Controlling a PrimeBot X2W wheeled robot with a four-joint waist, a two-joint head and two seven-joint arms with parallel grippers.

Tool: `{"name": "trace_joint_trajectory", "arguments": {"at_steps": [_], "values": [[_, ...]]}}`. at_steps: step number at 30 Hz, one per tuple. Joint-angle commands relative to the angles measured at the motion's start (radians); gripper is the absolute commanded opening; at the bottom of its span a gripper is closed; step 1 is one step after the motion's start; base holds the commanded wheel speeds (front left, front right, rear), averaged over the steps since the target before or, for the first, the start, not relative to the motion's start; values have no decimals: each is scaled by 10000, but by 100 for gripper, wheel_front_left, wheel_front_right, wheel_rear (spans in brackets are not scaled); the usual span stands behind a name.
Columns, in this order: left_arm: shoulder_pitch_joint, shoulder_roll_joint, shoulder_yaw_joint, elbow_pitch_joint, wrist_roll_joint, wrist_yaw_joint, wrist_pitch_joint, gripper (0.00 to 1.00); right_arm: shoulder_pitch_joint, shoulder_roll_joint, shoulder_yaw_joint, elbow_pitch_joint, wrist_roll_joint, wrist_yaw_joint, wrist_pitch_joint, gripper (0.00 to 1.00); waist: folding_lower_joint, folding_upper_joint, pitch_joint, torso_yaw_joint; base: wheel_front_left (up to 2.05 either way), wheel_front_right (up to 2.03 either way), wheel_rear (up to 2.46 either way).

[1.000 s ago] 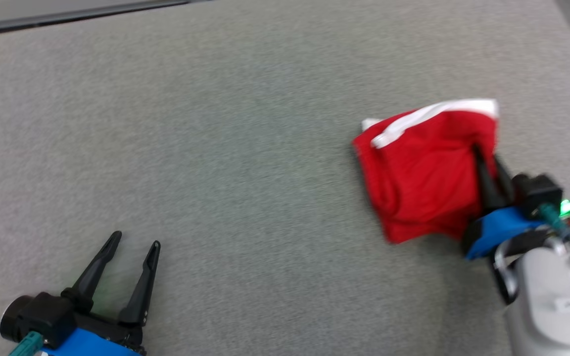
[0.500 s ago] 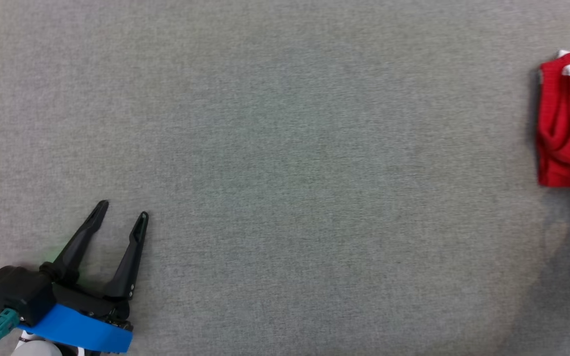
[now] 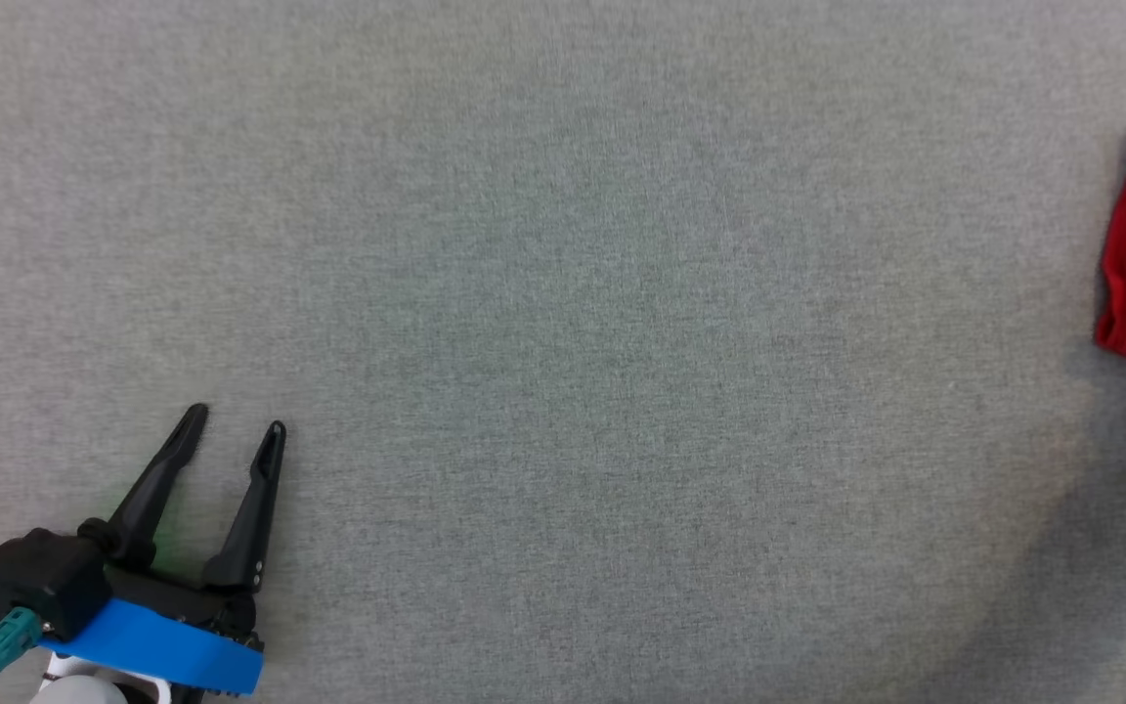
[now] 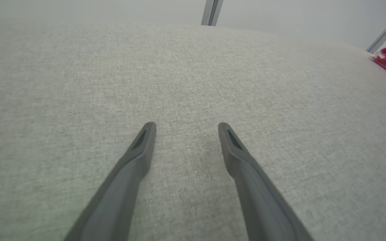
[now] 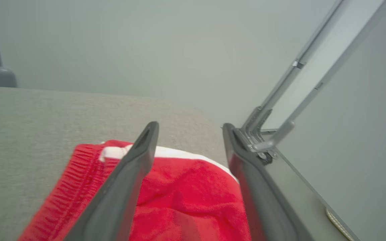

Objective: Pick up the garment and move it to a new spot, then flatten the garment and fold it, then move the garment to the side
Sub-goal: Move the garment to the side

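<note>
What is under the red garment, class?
The garment lies on the grey surface, which shows beside it. Whatever is directly beneath the garment is covered by the cloth and cannot be seen.

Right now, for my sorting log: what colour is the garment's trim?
White trim on a red garment; right wrist view.

A flat grey woven-fabric surface (image 3: 563, 293) spreads evenly lit across the head view, with a soft shadow toward 4 o'clock. In the right wrist view a plain pale grey wall (image 5: 112, 43) rises behind it, and slanted grey metal frame bars (image 5: 300, 63) run toward 2 o'clock.
</note>
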Motion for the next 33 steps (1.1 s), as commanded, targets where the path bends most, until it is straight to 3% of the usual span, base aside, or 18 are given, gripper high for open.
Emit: {"name": "trace_joint_trajectory", "arguments": {"at_steps": [1, 7, 15, 21, 33], "values": [[-11, -39, 88, 67, -22, 34, 20, 100, -149, -42, 321, 5, 85, 1, -65, 100, -1, -2, -183, -81, 0, 0, 0], [136, -617, 614, 560, 118, 29, 9, 100, 1101, -45, 3540, -1184, 2652, 1, -69, 100, -1, -2, -1157, -78, 0, 0, 0], [2, -1297, 1188, 1470, 355, 28, 10, 100, 2850, -35, 6082, -1230, 4993, 2, -73, 100, -1, -2, -2124, 337, 0, 0, 0], [151, -1711, 1785, 2087, 615, 28, 10, 100, 4075, -47, 7196, -788, 5869, 2, -74, 100, -1, -2, -2671, 502, 0, 0, 0], [707, -2549, 2711, 2808, 1494, 28, 11, 100, 5556, -44, 8199, -469, 6900, 2, -74, 100, -1, -2, -3899, 265, 0, 0, 0]]}}
